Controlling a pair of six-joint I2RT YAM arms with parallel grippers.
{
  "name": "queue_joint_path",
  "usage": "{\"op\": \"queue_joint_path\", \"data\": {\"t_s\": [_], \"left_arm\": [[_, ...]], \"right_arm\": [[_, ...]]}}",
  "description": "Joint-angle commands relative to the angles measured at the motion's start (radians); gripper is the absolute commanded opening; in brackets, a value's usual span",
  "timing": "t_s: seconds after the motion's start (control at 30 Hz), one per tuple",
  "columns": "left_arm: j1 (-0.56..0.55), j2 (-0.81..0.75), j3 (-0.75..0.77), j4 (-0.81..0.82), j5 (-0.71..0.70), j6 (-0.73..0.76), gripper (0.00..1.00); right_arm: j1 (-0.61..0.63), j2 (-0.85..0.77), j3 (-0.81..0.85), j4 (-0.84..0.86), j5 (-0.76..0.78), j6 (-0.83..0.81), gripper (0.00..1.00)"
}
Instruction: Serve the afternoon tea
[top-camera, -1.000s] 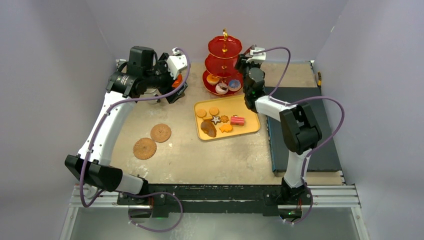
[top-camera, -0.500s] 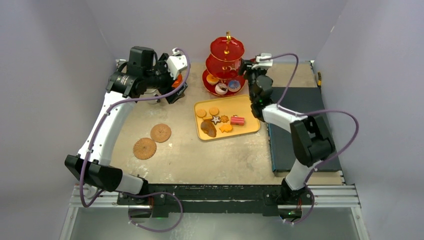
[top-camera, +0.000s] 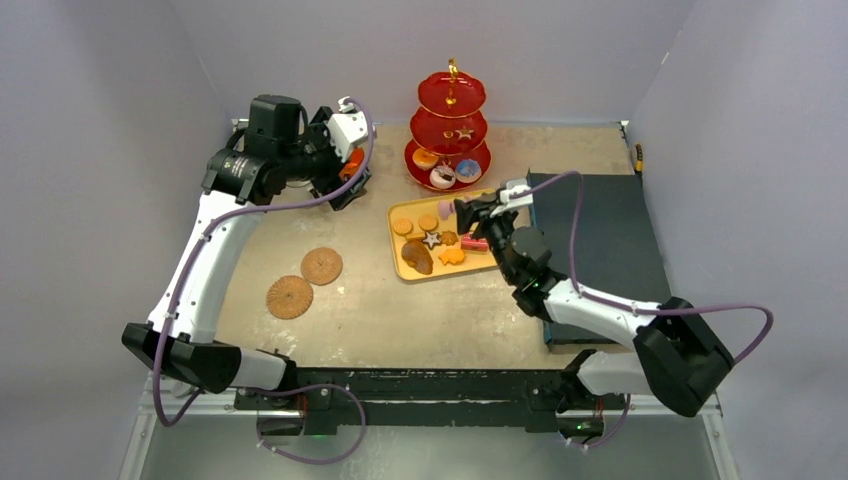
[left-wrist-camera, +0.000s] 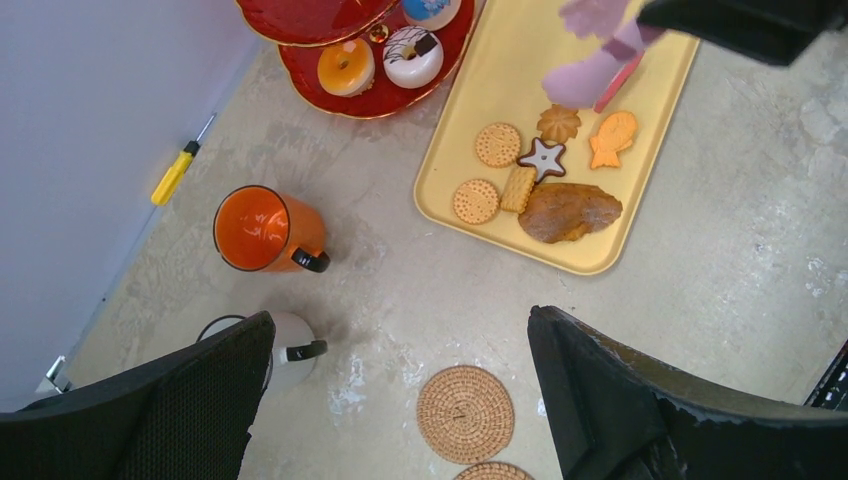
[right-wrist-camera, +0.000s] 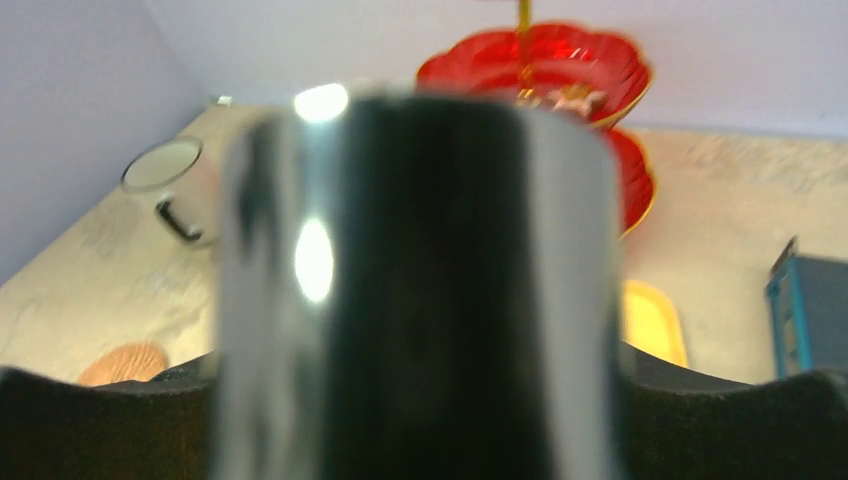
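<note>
The red three-tier stand (top-camera: 450, 130) stands at the back, with donuts on its bottom tier and a small star (top-camera: 464, 131) on the middle tier. The yellow tray (top-camera: 503, 258) holds biscuits, a white star, a croissant (top-camera: 417, 257) and a red bar. My right gripper (top-camera: 478, 212) is shut on tongs (right-wrist-camera: 420, 250) whose pink tips (left-wrist-camera: 585, 80) hover over the tray's back edge. My left gripper (left-wrist-camera: 400, 340) is open and empty, high above the orange mug (left-wrist-camera: 262, 228) and white mug (left-wrist-camera: 290, 345). Two brown coasters (top-camera: 321, 265) lie at the front left.
A dark mat (top-camera: 600, 250) covers the table's right side. A yellow screwdriver (left-wrist-camera: 175, 172) lies by the back wall behind the mugs. Grey walls close in the back and sides.
My right arm has pulled back from the stand and come down over the tray with the tongs. A star now shows on the middle tier. The left arm has barely moved.
</note>
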Motion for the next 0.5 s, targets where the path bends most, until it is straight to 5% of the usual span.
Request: {"op": "queue_joint_path", "data": {"t_s": [0.0, 0.47], "left_arm": [[-0.003, -0.034, -0.008, 0.007, 0.02, 0.0, 0.98], [-0.002, -0.038, 0.002, 0.008, 0.02, -0.001, 0.98]], "right_arm": [[0.081, -0.073, -0.062, -0.073, 0.033, 0.065, 0.64], [0.121, 0.15, -0.009, -0.019, 0.082, 0.045, 0.62]]}}
